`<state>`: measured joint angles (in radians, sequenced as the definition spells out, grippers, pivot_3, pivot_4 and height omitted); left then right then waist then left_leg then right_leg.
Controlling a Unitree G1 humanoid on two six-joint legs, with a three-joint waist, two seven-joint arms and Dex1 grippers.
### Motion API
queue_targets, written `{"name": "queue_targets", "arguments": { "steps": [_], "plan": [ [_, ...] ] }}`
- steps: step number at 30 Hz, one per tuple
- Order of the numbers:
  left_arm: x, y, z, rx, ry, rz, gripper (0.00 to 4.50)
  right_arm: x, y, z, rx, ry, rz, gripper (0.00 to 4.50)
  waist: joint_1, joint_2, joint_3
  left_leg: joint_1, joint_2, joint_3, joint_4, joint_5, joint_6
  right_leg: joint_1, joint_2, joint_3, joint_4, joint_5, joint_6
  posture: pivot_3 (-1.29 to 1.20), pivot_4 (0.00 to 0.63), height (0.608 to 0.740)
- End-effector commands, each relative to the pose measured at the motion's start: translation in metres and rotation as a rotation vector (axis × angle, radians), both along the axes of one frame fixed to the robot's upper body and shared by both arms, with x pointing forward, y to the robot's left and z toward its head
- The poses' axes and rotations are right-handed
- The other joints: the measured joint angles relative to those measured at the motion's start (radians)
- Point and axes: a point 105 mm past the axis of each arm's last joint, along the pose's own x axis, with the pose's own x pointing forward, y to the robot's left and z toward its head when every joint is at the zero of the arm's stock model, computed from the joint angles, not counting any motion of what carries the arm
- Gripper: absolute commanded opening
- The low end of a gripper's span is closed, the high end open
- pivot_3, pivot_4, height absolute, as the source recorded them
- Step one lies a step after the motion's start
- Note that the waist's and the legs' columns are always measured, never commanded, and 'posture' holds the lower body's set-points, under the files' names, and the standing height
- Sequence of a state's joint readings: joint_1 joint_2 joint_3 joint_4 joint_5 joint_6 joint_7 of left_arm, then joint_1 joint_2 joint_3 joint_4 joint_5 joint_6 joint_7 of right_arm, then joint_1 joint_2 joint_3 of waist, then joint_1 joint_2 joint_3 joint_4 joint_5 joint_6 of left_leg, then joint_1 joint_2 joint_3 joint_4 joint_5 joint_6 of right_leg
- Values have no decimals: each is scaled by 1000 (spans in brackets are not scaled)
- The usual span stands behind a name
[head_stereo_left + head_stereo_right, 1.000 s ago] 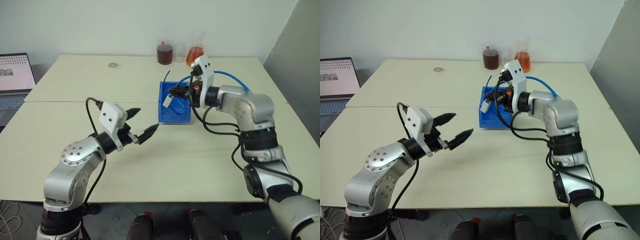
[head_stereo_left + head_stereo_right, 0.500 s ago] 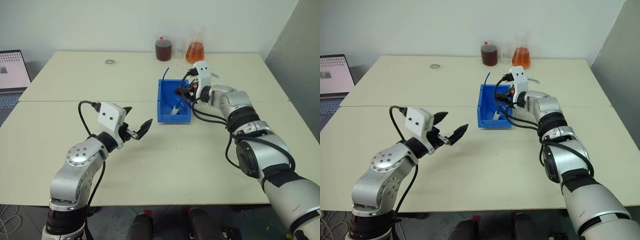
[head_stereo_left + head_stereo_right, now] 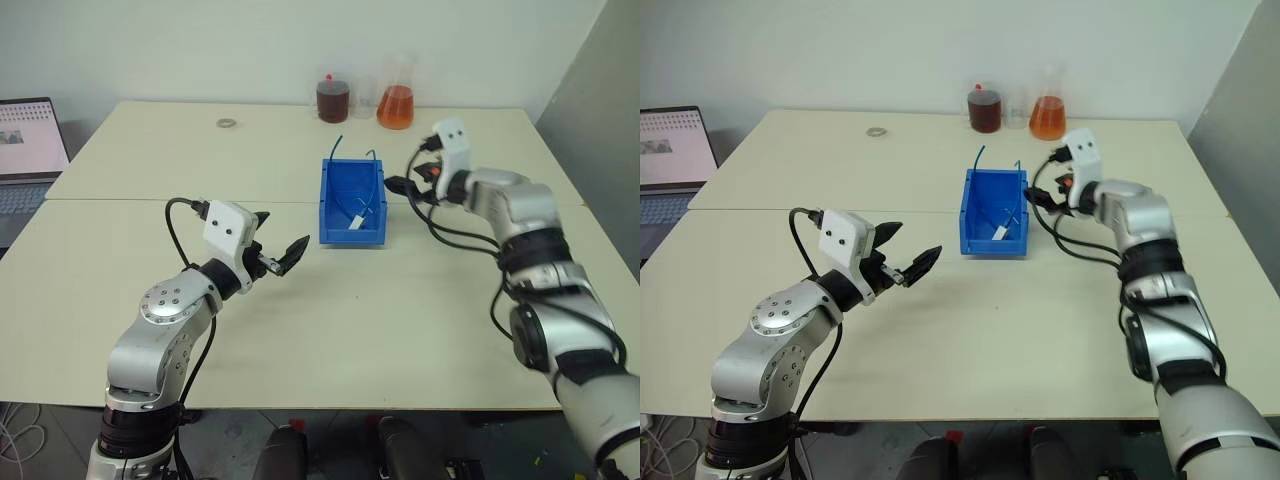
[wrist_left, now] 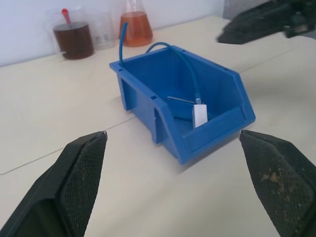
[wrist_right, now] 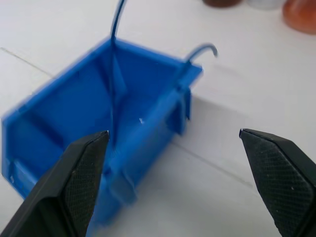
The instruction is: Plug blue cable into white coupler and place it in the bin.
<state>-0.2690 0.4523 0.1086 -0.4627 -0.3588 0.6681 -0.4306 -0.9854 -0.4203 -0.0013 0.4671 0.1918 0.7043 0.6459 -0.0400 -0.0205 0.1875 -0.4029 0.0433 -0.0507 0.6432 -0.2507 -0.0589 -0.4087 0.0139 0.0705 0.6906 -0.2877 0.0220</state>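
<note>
Writing on the laptop screen [image 3: 28, 135] at the table's far left edge is too small to read, and neither the two flasks nor the bin carries a label that can be made out.

The left gripper [image 3: 277, 246] is held out level above the cream table [image 3: 400, 320], pointing toward the bin [image 3: 336, 226] from its near left; its two black fingers are spread wide and pinch nothing. The forearm bends up from a silver elbow joint, with the white wrist housing on top. In the left wrist view the two pads [image 4: 81, 170] stand at either side, with the bin well apart between them.

The right gripper [image 3: 405, 187] hovers just beside the bin's right wall, its arm stretched forward and the wrist turned in toward the left. Its fingers are parted wide and empty, as the right wrist view shows, with the pads [image 5: 81, 173] far apart and the bin's corner between them.

The blue cable [image 4: 185, 66] lies in the bin, arching up over the back rim, one end sticking upright above the far left corner. Its plug end runs down to the white coupler [image 4: 200, 116], which rests on the bin floor against the low front lip.

Behind the bin stand a flask of dark brown liquid [image 3: 331, 100] and a flask of orange liquid [image 3: 394, 103]. A small metal ring [image 3: 227, 123] lies farther left on the table
</note>
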Motion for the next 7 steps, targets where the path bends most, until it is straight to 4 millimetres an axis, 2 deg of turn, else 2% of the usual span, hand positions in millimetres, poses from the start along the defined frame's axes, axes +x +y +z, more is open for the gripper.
{"name": "queue_targets", "arguments": {
  "steps": [1, 4, 7],
  "plan": [
    [-9, 12, 6, -35, -27, 58, 4500, -44, 0, 28, -30, -222, 36, 4482, 0, 0, 0, 0, 1, -1, 0, 0, 0, 0, 0, 0, 0, 0, 0, 0, 150, 740],
    [-15, 34, -3, -64, 0, 149, 4500, -78, -11, 10, 2, -251, -63, 4482, -1, 0, 0, 0, 2, -1, 0, 0, 0, 0, 1, 0, 0, 0, 0, 0, 150, 740],
    [-23, 51, -17, -80, 41, 232, 4500, -106, -24, -18, -72, -269, -164, 4482, 0, 0, 0, 1, 1, -2, 0, 0, 0, 1, 1, 0, 0, 0, 0, 0, 150, 740]
  ]
}}
